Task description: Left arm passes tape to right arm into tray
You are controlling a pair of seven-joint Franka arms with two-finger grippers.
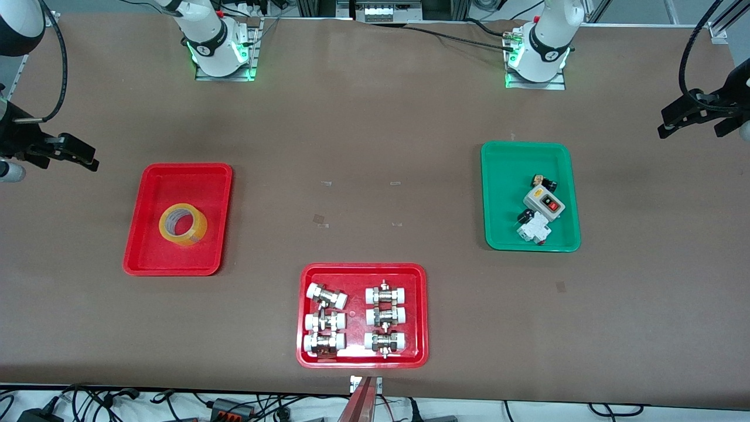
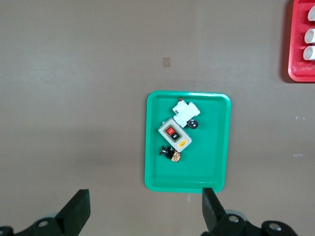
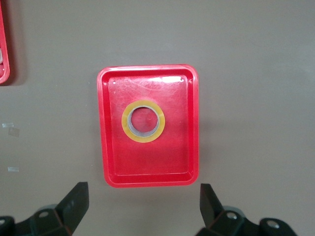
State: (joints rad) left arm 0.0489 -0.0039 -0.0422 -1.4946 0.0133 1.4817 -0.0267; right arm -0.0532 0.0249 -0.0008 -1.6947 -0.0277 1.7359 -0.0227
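Note:
The tape point(image 1: 197, 231), a yellow roll with a pale core, lies flat in the plain red tray point(image 1: 176, 184) toward the right arm's end of the table. The right wrist view shows the tape point(image 3: 126, 123) in the middle of the tray point(image 3: 147, 164). My right gripper point(image 1: 82, 157) is open and empty, high in the air at that end of the table; its fingertips point(image 3: 78, 196) stand wide apart. My left gripper point(image 1: 671, 120) is open and empty, high near the left arm's end; its fingertips point(image 2: 81, 204) stand wide apart over bare table beside the green tray.
A green tray point(image 1: 504, 176) with switches and small electrical parts lies toward the left arm's end, and shows in the left wrist view point(image 2: 162, 172). A red tray with white-capped metal fittings point(image 1: 363, 272) lies near the table's front edge.

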